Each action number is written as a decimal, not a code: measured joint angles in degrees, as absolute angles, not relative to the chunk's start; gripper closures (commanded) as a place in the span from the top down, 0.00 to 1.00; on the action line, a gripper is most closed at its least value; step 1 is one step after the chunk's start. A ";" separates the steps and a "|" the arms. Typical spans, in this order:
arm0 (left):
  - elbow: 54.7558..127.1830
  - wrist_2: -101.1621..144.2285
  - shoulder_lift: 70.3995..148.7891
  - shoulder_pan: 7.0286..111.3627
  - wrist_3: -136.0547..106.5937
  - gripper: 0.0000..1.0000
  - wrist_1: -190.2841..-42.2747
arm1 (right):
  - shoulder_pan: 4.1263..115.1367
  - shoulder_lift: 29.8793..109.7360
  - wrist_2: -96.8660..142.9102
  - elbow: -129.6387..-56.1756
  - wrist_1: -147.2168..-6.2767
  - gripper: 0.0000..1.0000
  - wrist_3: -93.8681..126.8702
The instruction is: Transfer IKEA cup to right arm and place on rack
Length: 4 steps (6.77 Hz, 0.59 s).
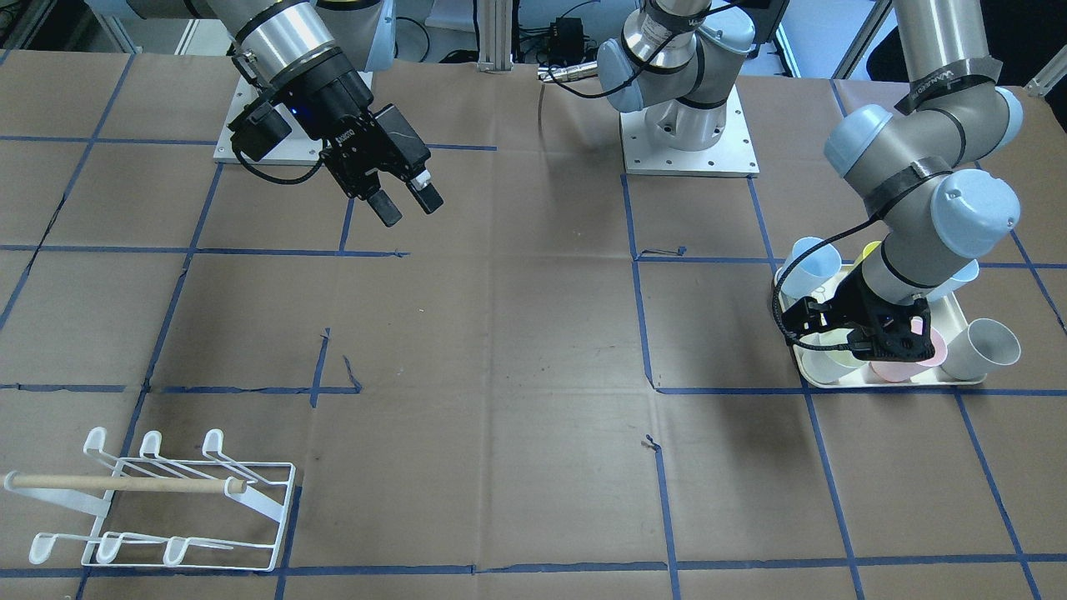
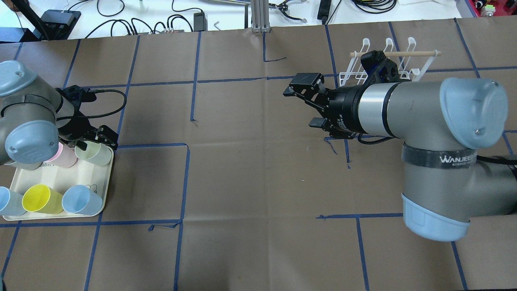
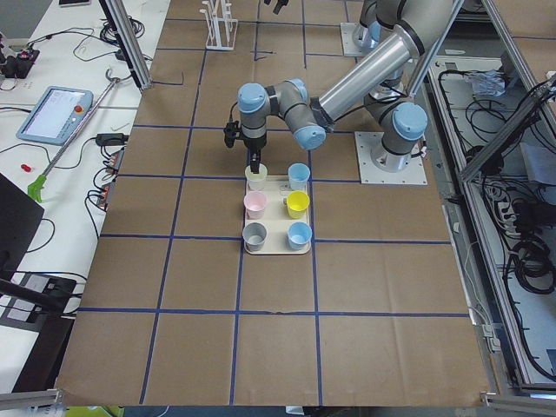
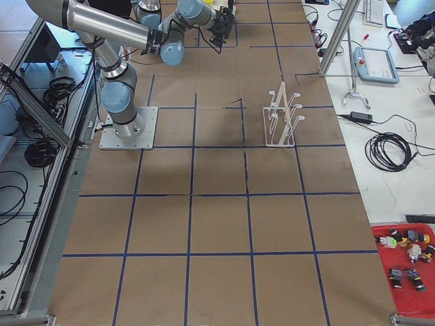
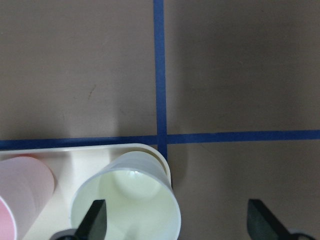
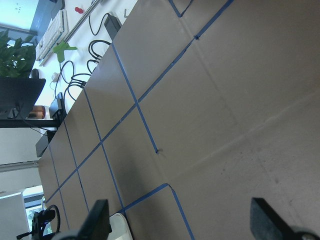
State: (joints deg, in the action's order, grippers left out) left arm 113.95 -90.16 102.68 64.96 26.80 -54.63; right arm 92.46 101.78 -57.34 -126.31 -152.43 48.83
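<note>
A pale green IKEA cup (image 5: 125, 200) stands upright at the corner of a cream tray (image 2: 60, 216), among several other cups. My left gripper (image 5: 177, 220) is open over it, one finger at the cup's mouth and the other outside over the table. The overhead view shows the same cup (image 2: 93, 154) under the left gripper (image 2: 95, 141). My right gripper (image 1: 406, 202) hangs open and empty above the middle of the table. The white wire rack (image 1: 167, 500) with a wooden dowel stands empty near the table's far corner, partly hidden behind the right arm (image 2: 404, 101) in the overhead view.
Pink (image 2: 64, 157), yellow (image 2: 40, 199), blue (image 2: 80, 200) and light blue (image 2: 8, 201) cups stand on the tray. Brown paper with blue tape lines covers the table. Both arm bases (image 1: 688, 142) stand at the robot's edge.
</note>
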 measured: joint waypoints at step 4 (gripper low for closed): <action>113.91 -90.45 102.83 64.61 27.27 0.42 -54.66 | 92.46 101.75 -57.43 -128.40 -157.80 0.89 54.29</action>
